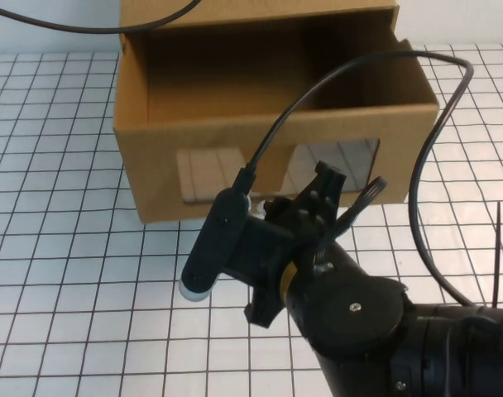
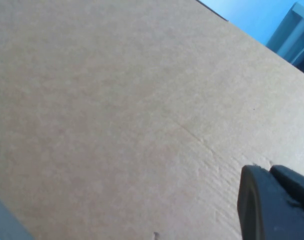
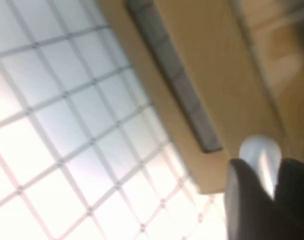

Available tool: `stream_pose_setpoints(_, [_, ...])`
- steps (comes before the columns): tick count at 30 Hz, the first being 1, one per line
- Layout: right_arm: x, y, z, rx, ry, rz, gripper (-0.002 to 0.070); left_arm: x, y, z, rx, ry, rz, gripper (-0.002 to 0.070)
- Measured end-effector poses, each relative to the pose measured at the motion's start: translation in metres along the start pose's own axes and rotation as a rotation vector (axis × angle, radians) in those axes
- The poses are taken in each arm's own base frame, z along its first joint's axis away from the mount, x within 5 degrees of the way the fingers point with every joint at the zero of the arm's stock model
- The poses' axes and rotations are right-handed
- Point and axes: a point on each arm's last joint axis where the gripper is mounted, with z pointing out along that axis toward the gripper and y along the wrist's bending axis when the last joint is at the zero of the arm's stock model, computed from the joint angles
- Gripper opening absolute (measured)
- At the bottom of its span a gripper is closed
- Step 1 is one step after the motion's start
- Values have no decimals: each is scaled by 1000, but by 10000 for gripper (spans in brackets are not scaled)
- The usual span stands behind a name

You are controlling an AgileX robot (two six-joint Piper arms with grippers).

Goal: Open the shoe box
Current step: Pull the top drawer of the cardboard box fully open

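Brown cardboard shoe box (image 1: 194,136) sits at 12 o'clock on the white table with the black grid (image 1: 61,273). It is open: the lid (image 1: 260,10) is tipped up at the back and the dark interior is exposed. The front wall has a clear window showing the grid behind it.

Right gripper (image 1: 349,184) is at 6 o'clock of the box, just in front of the front wall and near its lower edge. Its jaws are a narrow gap apart, and I can't make out anything gripped. The right wrist view is blurred, with dark fingers (image 3: 247,200) over the box's bottom edge. A black oblong wrist camera (image 1: 214,240) sits at 8 o'clock of that gripper. A black cable (image 1: 433,107) loops over the box.

Left gripper (image 2: 272,200) is outside the high view. It is close against plain brown cardboard, but I can't tell which face. Both black fingertips show, close together.
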Motion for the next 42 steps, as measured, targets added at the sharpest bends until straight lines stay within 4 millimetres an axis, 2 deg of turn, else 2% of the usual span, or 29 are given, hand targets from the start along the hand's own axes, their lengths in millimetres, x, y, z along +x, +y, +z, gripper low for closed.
stream_pose_setpoints(5, [1,3,0,-31,9,27,231,0,0,0,-1,3,-1,-2])
stream_pose_setpoints(10, [4,2,-3,16,57,21,249,0,0,0,0,4,-1,-2])
stream_pose_setpoints(13, [2,7,-20,58,84,-5,200,2,-1,0,7,20,0,-2])
stream_pose_setpoints(17, [-7,5,-56,87,41,-11,55,0,-6,-10,-15,30,27,-2])
stream_pose_setpoints(21, [-4,-25,-73,138,33,66,0,-7,-21,-35,-53,27,82,-2])
stream_pose_setpoints(25, [10,-73,-81,179,88,218,-9,-10,-41,-71,-136,20,144,-2])
stream_pose_setpoints(28, [29,-113,-87,181,152,360,-11,-6,-57,-97,-205,-7,172,-2])
stream_pose_setpoints(32, [66,-162,-102,186,223,562,-11,12,-78,-129,-299,-83,198,-2])
stream_pose_setpoints(35, [93,-185,-117,176,276,702,-12,40,-96,-152,-363,-160,218,-2])
stream_pose_setpoints(39, [120,-198,-135,131,335,853,-13,88,-118,-180,-461,-307,228,-2])
stream_pose_setpoints(42, [136,-196,-142,90,347,915,-13,131,-132,-197,-531,-425,228,-2])
